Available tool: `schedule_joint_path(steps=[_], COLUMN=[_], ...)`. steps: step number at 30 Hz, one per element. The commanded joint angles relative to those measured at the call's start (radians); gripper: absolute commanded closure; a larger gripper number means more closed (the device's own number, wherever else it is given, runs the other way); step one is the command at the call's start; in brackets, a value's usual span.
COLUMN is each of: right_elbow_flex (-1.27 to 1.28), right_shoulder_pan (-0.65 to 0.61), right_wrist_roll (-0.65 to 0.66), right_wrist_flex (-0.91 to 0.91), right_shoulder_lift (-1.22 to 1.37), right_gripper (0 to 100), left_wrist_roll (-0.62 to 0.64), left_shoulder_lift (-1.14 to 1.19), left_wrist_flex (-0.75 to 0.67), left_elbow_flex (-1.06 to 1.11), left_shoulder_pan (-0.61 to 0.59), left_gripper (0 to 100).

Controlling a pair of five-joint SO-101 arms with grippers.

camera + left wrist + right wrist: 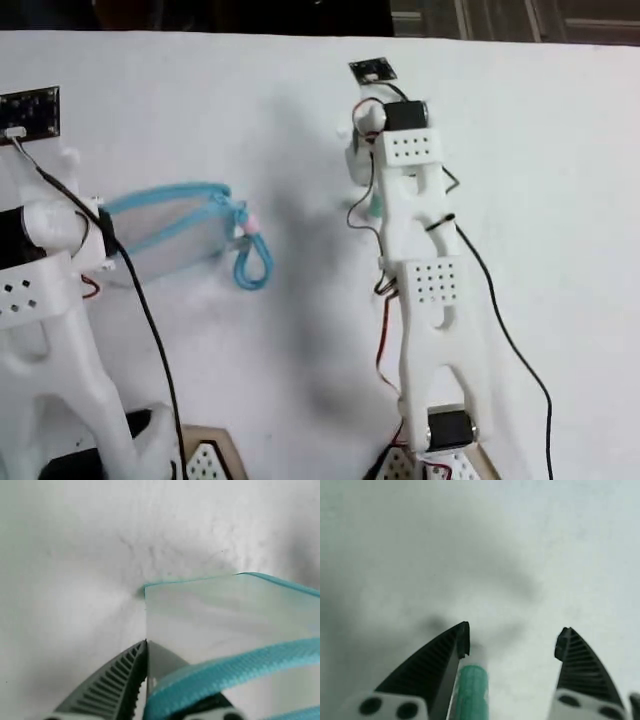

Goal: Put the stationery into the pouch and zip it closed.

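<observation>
The left end effector (pixel 146 645) is pressed together on one edge of the pouch (pixel 170 235), located centre left in the high view on the white worktop (pixel 560 150). Its arm rises from the lower left corner. The right end effector (pixel 512 640) is spread, with a green pen (pixel 472 692) against one finger. Its arm extends from the bottom edge toward upper centre.

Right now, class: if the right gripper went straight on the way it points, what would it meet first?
Probably just the bare white table. The right gripper is open with a green pen lying inside its gap, and nothing else shows ahead, though depth is hard to judge.
</observation>
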Motion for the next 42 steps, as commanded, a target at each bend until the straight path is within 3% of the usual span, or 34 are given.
schedule_joint_path(steps=[1, 7, 15, 22, 31, 34, 39, 42], right_elbow_flex=[-0.037, 0.02, 0.465, 0.717, 0.776, 0.778, 0.778, 0.778], right_shoulder_pan=[0.001, 0.004, 0.005, 0.001, 0.008, -0.01, -0.008, -0.012], right_wrist_roll=[0.006, 0.006, 0.006, 0.006, 0.008, 0.008, 0.008, 0.017], right_wrist_flex=[0.022, 0.024, 0.021, 0.019, 0.019, 0.019, 0.018, 0.013], right_shoulder_lift=[-0.07, -0.2, -0.473, -0.634, -0.665, -0.659, -0.638, -0.556], right_gripper=[72.7, 75.1, 91.6, 92.4, 92.1, 89.3, 71.0, 70.7], left_wrist_roll=[0.005, 0.005, 0.005, 0.005, 0.005, 0.005, 0.005, 0.005], left_shoulder_lift=[0.031, 0.031, 0.031, 0.031, 0.031, 0.031, 0.031, 0.031], left_wrist_flex=[-0.014, -0.014, -0.012, -0.014, -0.011, -0.008, -0.008, -0.009], left_elbow_flex=[0.003, 0.003, -0.003, -0.003, -0.003, -0.003, -0.002, 0.002], left_shoulder_pan=[0.007, 0.007, 0.007, 0.007, 0.007, 0.007, 0.007, 0.007], left_gripper=[98, 98, 98, 98, 98, 98, 98, 98])
